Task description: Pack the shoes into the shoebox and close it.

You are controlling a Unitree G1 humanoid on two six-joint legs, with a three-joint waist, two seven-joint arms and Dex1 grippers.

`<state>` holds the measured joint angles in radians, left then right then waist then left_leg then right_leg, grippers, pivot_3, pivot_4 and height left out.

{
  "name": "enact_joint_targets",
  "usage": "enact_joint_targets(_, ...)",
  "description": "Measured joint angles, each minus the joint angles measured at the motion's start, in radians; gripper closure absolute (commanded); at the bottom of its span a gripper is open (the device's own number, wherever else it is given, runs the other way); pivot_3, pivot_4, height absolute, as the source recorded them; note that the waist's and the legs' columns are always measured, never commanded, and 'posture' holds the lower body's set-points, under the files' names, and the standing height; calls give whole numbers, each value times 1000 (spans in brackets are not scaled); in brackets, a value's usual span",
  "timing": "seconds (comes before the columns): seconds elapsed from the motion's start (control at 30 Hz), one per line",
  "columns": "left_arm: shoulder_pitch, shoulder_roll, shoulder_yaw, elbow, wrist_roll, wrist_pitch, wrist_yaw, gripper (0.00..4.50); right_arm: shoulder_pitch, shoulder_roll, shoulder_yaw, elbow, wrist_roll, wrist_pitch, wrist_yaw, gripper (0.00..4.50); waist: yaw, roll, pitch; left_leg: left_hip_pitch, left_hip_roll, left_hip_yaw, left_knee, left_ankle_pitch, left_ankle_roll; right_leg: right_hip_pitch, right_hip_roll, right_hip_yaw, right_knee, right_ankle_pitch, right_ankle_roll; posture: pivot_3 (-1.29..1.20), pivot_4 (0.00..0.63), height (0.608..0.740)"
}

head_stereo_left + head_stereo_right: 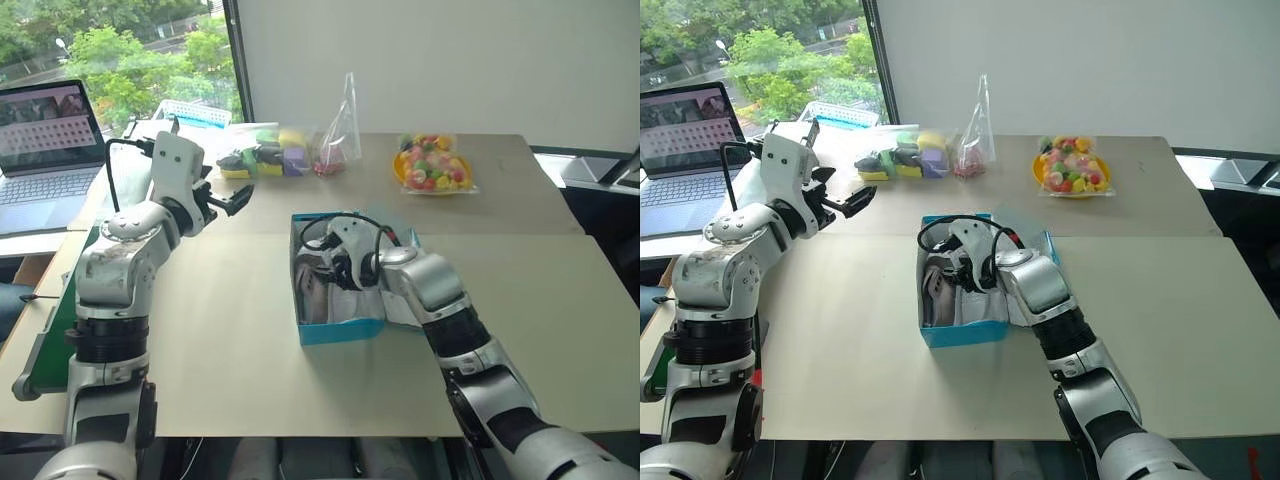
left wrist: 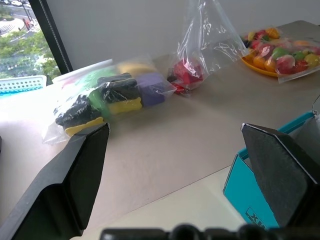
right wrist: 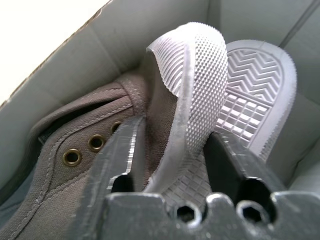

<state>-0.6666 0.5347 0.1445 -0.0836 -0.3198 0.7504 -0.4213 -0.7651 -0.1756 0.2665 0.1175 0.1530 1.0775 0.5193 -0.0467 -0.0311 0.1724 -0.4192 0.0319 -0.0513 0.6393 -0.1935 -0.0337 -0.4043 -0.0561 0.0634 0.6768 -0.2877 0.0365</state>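
— Shoes (image 3: 150,165), a pair of low grey-brown canvas sneakers with pale textured soles, sit inside the bright-blue cardboard shoebox (image 1: 340,330), which stands lid-open near the middle of the beige desk (image 1: 230,330).

— And the arms?

— The right gripper (image 3: 175,150) reaches into the box, jaws closed on either side of one upturned sole, clamped on it. The left gripper (image 2: 175,165) hangs above the desk, left of the box, jaws wide apart and empty, facing clear bags of coloured items (image 2: 107,97).
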Motion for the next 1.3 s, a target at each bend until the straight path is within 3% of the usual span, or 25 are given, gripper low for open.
enact_joint_targets(0.1, -1, 0, 0, 5, 1, -10, -2, 0, 5, 6, 3, 7, 3, 0, 2, 20, -2, 0, 0, 1, 0, 0, 0, 0, 0, 0, 0, 1, 0, 0, 0, 0, 150, 740)
enact_joint_targets(0.43, -1, 0, 0, 10, 2, -11, -6, 0, -27, -31, 14, -43, 8, 68, -7, 20, 1, 0, 0, 1, 0, 0, 0, 0, 0, -1, 0, 1, 2, 0, 0, 0, 150, 740)
enact_joint_targets(0.67, -1, 42, -34, 10, 0, -10, -80, 0, -179, -61, -261, -231, 142, 299, -5, 20, 3, 0, 0, -3, 0, 0, 0, 0, 0, -4, 0, 0, 1, 0, 0, 0, 150, 740)
enact_joint_targets(0.87, 5, 91, -98, 7, -7, -9, -201, 0, -169, -208, -304, -344, 234, 402, 41, 20, 6, 1, 1, -4, -1, 0, 0, 0, 0, -4, 0, 0, -1, 0, 0, 0, 150, 740)
enact_joint_targets(0.9, 9, 102, -115, 0, -18, -7, -236, 0, -152, -257, -306, -377, 260, 416, 61, 533, 7, 1, 1, -5, -1, 0, 0, 0, 0, -4, 0, 0, -2, 0, 0, 0, 150, 740)
enact_joint_targets(1.03, 22, 152, -174, -48, -58, -1, -379, 0, -54, -440, -365, -512, 353, 486, 140, 1834, 7, 1, 1, -6, 0, 0, 0, -1, 1, -3, -1, 0, -5, 0, 0, 0, 150, 740)
enact_joint_targets(1.3, -25, 188, -290, 7, -70, -32, -599, 0, 226, -632, -632, -726, 621, 529, 190, 4450, 3, 1, 1, -4, 0, 1, 0, -1, 1, 0, 0, 1, -6, 0, 1, 0, 150, 740)
